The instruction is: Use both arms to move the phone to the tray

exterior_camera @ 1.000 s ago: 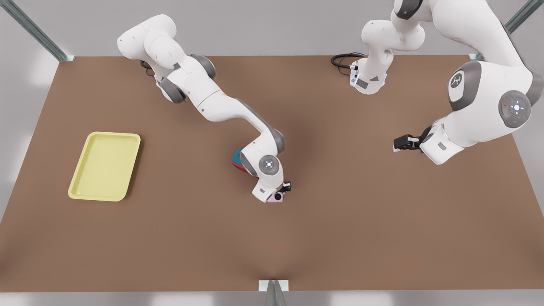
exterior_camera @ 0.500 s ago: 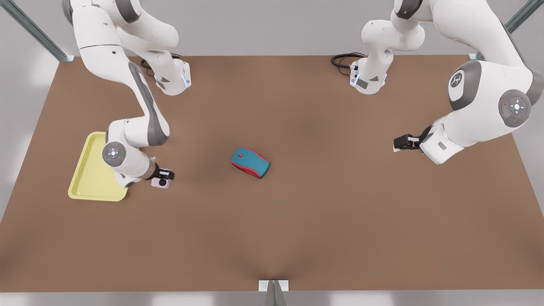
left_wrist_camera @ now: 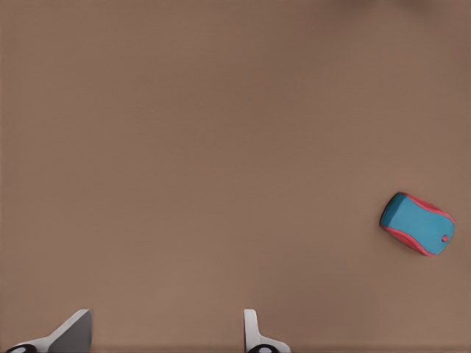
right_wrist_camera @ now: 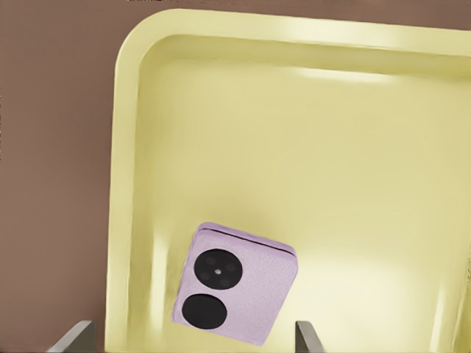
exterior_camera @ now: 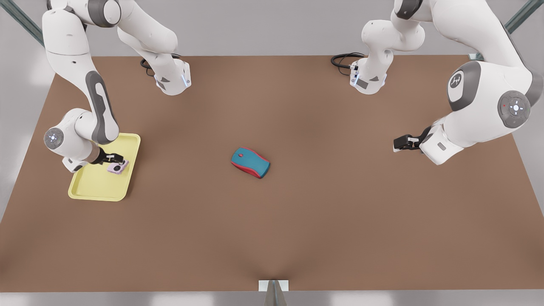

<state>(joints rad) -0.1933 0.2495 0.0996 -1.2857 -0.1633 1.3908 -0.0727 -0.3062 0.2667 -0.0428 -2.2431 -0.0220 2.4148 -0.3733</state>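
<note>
The pale pink phone (exterior_camera: 117, 168) with two dark circles lies inside the pale yellow tray (exterior_camera: 91, 189) at the front view's left, near the tray's right rim. My right gripper (exterior_camera: 113, 160) hovers just over it, open. In the right wrist view the phone (right_wrist_camera: 235, 283) rests on the tray floor (right_wrist_camera: 331, 147) between the spread fingertips (right_wrist_camera: 79, 334) of my right gripper (right_wrist_camera: 193, 338), which do not press on it. My left gripper (exterior_camera: 398, 143) waits open above the table at the front view's right; the left wrist view shows this left gripper (left_wrist_camera: 165, 334) over bare table.
A teal-and-red mouse (exterior_camera: 250, 162) sits near the middle of the brown table (exterior_camera: 340, 221), also seen as the mouse (left_wrist_camera: 416, 223) in the left wrist view. Both arm bases and a black cable (exterior_camera: 342, 59) stand along the far edge.
My right arm swung from the table's middle toward the front view's left, carrying the phone to over the tray, and its fingers have spread. The mouse became uncovered. The left arm stayed still.
</note>
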